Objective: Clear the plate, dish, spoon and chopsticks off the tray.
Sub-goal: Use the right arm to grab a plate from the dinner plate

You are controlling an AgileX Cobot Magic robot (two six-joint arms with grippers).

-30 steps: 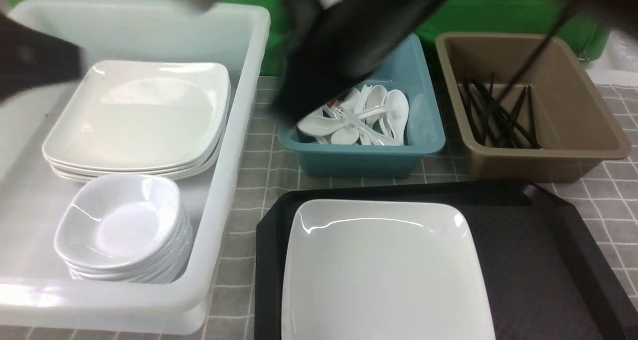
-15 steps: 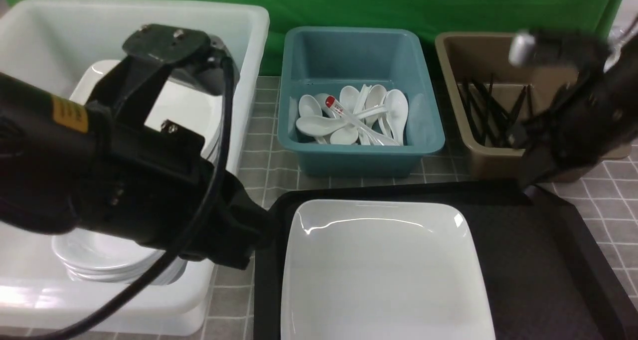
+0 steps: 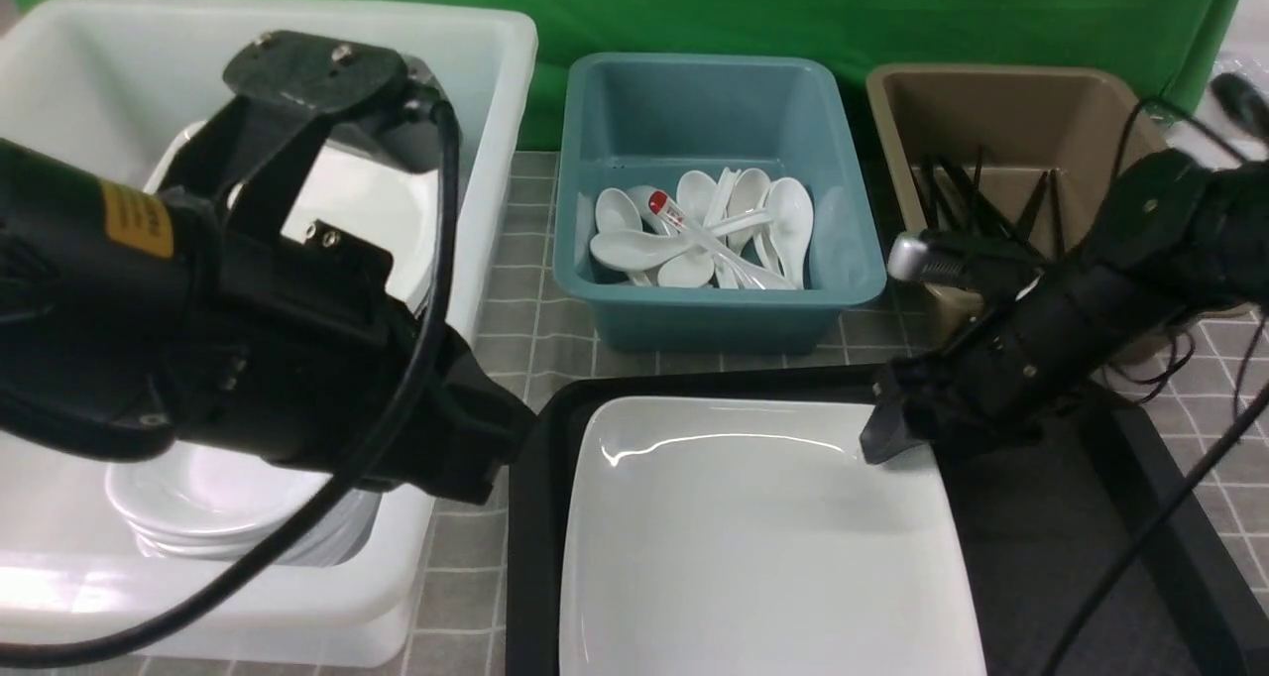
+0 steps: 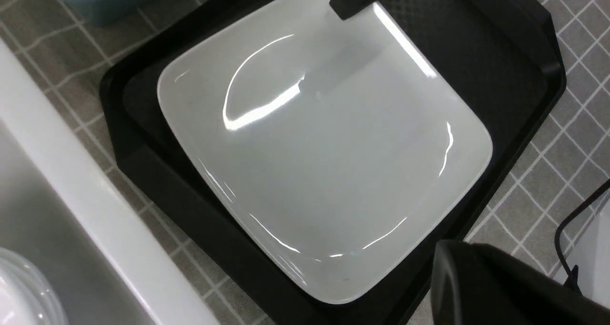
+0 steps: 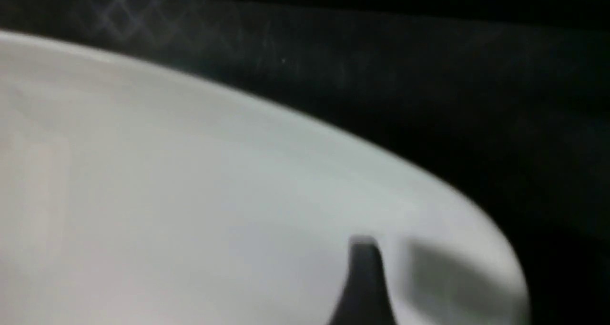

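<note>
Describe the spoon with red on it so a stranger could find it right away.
Look at the teal tub in the middle at the back, between the white bin and the brown tub. White spoons are piled in it, and the spoon lies toward the pile's left side. Only it has a red handle tip; the rest are plain white.

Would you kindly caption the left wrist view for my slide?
White plate sits in the black tray; right gripper at its corner.
</note>
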